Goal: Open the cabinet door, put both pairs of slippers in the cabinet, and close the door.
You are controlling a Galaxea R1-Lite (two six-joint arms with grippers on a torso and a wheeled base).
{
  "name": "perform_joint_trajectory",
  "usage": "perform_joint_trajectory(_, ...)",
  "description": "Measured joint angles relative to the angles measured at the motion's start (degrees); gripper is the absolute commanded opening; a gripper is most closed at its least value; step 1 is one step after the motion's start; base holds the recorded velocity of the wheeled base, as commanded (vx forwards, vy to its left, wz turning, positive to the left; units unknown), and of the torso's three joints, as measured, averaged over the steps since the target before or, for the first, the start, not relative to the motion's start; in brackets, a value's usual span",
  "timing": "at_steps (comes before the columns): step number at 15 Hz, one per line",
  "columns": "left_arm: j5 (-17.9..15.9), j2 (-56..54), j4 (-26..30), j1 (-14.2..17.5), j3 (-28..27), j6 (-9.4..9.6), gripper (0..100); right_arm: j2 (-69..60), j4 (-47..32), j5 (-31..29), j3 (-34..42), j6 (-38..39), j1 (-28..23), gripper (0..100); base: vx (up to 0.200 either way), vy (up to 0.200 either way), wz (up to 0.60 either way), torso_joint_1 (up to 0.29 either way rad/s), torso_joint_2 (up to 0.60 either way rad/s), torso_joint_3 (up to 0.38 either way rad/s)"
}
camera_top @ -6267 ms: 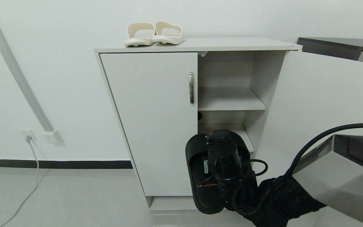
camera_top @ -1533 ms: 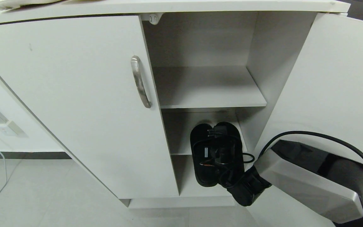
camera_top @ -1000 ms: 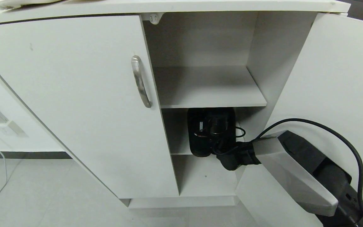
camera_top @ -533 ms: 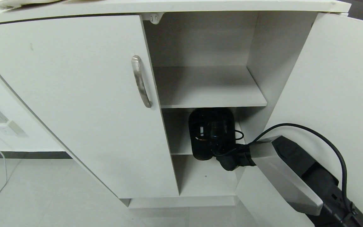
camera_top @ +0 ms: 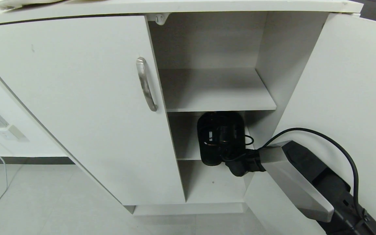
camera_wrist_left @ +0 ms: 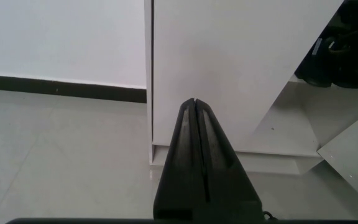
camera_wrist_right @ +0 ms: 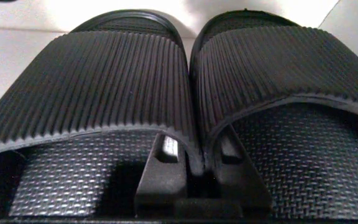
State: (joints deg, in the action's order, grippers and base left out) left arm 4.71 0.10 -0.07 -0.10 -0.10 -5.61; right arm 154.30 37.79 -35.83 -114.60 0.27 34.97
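Right wrist view, right hand (camera_wrist_right: 197,155) pinching ribbed black slippers (camera_wrist_right: 104,81), left hand (camera_wrist_left: 194,111) pressed together.

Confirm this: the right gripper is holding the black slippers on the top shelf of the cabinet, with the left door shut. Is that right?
Not the top shelf. The head view shows the right gripper holding the black slippers in the compartment below the upper shelf; the left door is shut.
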Motion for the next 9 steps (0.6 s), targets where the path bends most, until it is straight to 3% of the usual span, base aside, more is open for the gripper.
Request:
perform_joint_trajectory(6, 0.02, 0.00, 0.00, 0.00, 0.00, 0.02, 0, -0.22, 0.83, -0.60, 0.22, -0.06, 0.49, 100, 0.000, 0.000, 0.00, 0.000, 0.00, 0.000)
perform_joint_trajectory(9, 0.02, 0.00, 0.00, 0.00, 0.00, 0.00, 0, -2.76, 3.60, -0.68, 7.00, -0.09, 1.22, 100, 0.000, 0.000, 0.00, 0.000, 0.00, 0.000)
